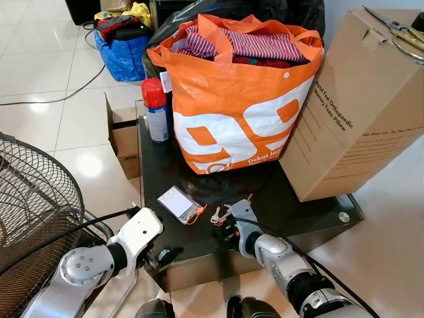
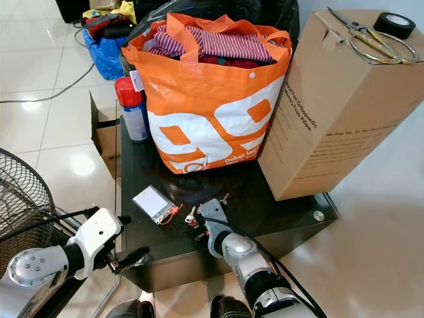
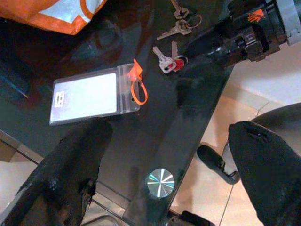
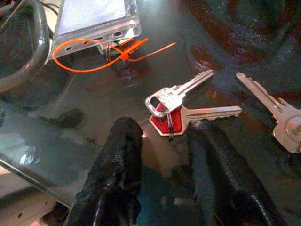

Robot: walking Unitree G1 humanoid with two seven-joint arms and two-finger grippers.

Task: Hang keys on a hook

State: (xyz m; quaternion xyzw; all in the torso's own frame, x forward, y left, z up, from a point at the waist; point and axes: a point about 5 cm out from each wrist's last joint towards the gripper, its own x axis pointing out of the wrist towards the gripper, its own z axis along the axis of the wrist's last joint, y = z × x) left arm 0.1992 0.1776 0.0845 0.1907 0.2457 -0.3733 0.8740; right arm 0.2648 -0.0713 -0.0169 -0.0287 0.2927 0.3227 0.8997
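Cardboard box (image 1: 361,99) is the biggest thing around, standing at the right side of the black glass bench (image 1: 159,165) with scissors (image 2: 361,33) and a roll of black tape (image 2: 399,24) on its top. Just beside it on the bench sits an orange shopping bag (image 1: 238,112) stuffed with striped clothes, and a spray can with a red cap (image 1: 155,109) stands to the bag's left. A wire fan guard (image 1: 33,199) is over at the robot's left, off the bench.

Left gripper (image 3: 164,179) hovers at the bench's front edge, fingers spread wide with nothing between them. Right gripper (image 4: 162,141) is down at the glass near the front, fingers parted, tips on either side of the red-headed key, not pinching it.

Clear badge holder (image 4: 91,16) with an orange tie (image 4: 94,54) lies flat on the glass, left of the keys (image 4: 181,106). Keys lie flat near the front edge: a silver one and a red-headed one on a ring, with another silver key (image 4: 275,115) nearby.
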